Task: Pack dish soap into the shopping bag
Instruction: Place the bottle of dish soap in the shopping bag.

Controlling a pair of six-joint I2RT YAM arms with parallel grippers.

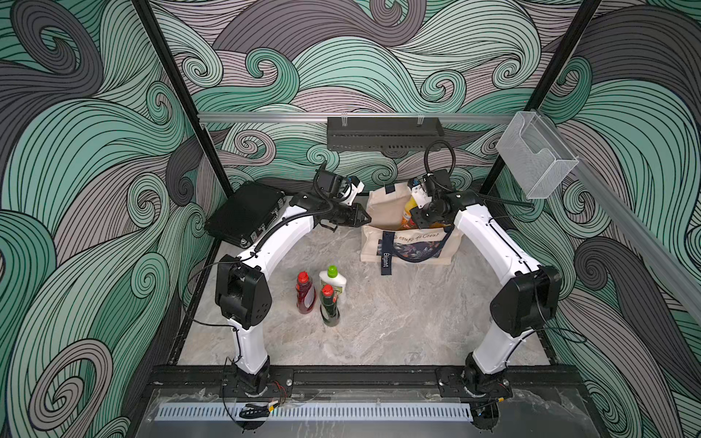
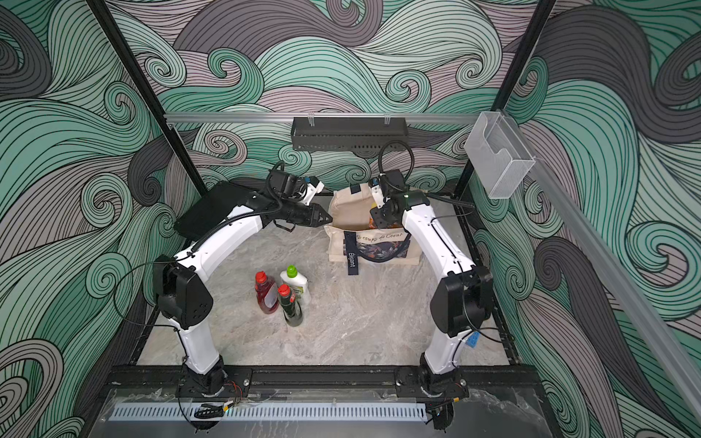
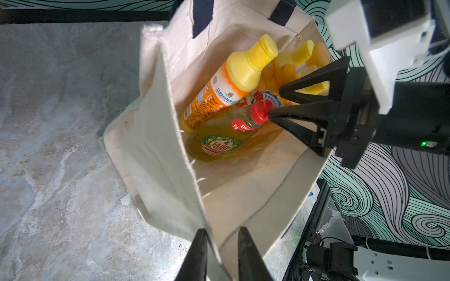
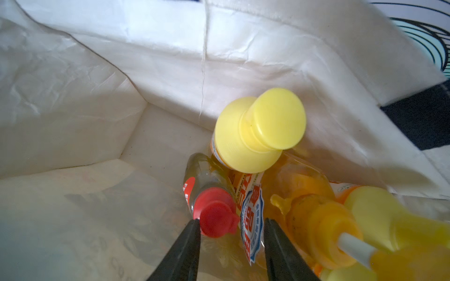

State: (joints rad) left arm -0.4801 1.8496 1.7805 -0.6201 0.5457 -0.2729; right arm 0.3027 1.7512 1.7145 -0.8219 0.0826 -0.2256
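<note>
Release in shopping bag [image 3: 155, 136]: with right fingers [image 4: 185, 248] parted beside red cap [image 4: 214, 216] of yellow bottle [image 3: 214, 146], left fingers [image 3: 196, 258] parted astride rim [image 3: 170, 102], lift straight out.

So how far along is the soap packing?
Done: orange yellow-capped bottles and an amber pump bottle sit in the cream canvas tote. In hand: right gripper open around the yellow red-capped bottle's cap inside the tote; left gripper open at its rim. Left: red bottle, white green-capped bottle, dark-green red-capped bottle on the table.
</note>
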